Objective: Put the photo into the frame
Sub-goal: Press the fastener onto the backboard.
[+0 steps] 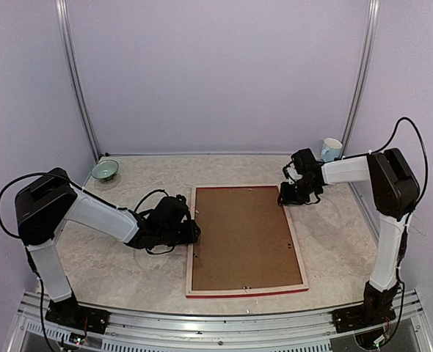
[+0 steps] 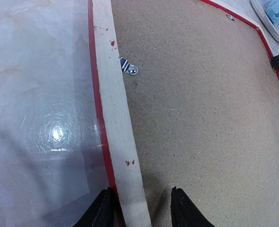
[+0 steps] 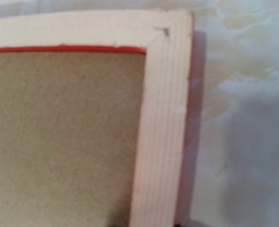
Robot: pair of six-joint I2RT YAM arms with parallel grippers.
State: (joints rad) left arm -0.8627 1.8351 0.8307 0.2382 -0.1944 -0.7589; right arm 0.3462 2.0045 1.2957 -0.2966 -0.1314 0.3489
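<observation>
Judge the frame (image 1: 246, 291) rigid, light. Your left gripper (image 2: 142, 210), spread, straddles its 9 o'clock rail: pinch there; right gripper (image 1: 298, 192) partly open.

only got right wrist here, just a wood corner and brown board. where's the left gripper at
Observer: The left gripper is open, straddling the left rail of the frame, which lies face down.
Operator: photo out anywhere
Observer: No photo shows in any view; the brown board covers the frame's back.
Operator: anything holding the board in
Observer: At least one metal clip on the left rail, turned over the board.
</observation>
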